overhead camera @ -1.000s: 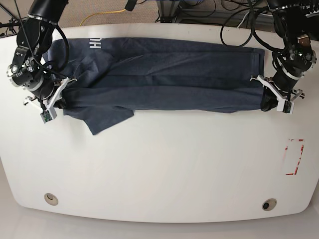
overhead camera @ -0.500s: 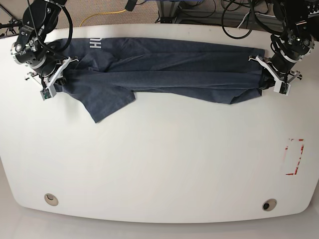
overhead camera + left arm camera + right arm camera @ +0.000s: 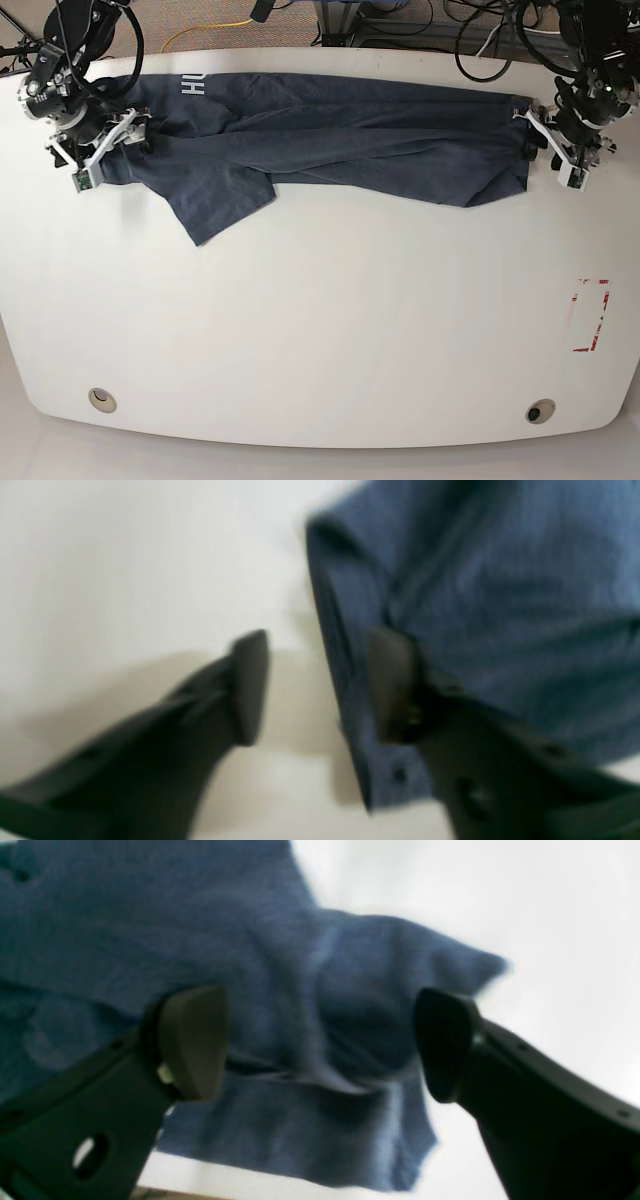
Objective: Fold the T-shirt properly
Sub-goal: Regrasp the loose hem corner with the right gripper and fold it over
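One T-shirt [image 3: 330,145] lies folded lengthwise in a long band across the far side of the table [image 3: 320,330]. Two grippers flank it: the left gripper [image 3: 315,685] at its right end, the right gripper [image 3: 320,1045] at its left end, both spread wide, gripping nothing, cloth showing between their fingers.
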{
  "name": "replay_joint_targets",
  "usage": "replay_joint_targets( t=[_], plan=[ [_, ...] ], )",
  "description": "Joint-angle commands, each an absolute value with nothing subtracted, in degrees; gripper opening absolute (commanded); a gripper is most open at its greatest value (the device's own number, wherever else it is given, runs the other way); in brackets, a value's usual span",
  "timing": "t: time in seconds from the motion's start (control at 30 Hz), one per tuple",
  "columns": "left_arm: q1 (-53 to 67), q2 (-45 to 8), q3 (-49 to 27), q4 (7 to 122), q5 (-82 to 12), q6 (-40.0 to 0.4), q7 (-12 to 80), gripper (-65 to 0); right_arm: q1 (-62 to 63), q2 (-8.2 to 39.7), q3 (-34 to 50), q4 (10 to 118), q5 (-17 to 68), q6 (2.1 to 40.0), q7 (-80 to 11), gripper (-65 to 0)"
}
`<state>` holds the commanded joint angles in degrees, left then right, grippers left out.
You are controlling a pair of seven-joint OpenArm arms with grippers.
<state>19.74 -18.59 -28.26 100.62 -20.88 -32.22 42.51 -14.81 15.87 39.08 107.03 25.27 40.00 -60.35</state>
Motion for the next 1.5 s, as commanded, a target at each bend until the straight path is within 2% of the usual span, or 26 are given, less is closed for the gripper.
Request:
replay_joint_targets(
  t=[0.17,0.27,0.5,0.67,0.83,1.17,1.23,1.33,1.5],
  plan=[
    [19.3,-18.59,-30.46,106.07,-20.88,-32.22,42.51,-29.4,-12.0,15.87,38.81,107.03,25.36,40.0,-60.35,-9.7],
    [19.3,-18.42,-30.46,109.93,-20.88,-32.22,42.51,-29.6,-11.03,15.78,35.91,107.03,25.36,40.0,-60.35,-9.7],
    [17.19,-14.46,-25.98,110.55,-20.44,-32.22,42.51,-29.7,-4.62,15.34,28.44,103.16,25.01,40.0,-60.35,-9.7],
    [17.19,-12.26,-21.58,109.93,-20.35,-31.87,42.51,-29.7,2.33,15.34,28.0,93.23,25.01,40.0,-60.26,-9.7],
    [17.63,-11.82,-20.7,107.21,-20.35,-31.87,42.51,-29.7,7.52,15.43,27.82,83.12,25.01,40.0,-58.68,-9.7],
    [17.71,-12.35,-21.14,101.23,-20.44,-31.96,42.33,-29.9,9.89,16.66,19.74,74.07,25.01,40.0,-52.88,-9.8],
    [17.8,-13.05,-21.23,100.97,-20.44,-31.96,42.33,-29.9,9.89,16.57,18.95,73.19,25.01,40.0,-52.62,-11.9],
    [17.89,-13.58,-21.23,100.97,-20.44,-31.96,42.33,-29.9,9.45,15.16,18.77,73.1,25.1,40.0,-52.62,-20.0],
    [17.8,-13.76,-21.23,100.88,-20.44,-31.96,42.33,-29.9,9.1,13.93,18.77,73.27,25.01,40.0,-52.7,-29.8]
  ],
)
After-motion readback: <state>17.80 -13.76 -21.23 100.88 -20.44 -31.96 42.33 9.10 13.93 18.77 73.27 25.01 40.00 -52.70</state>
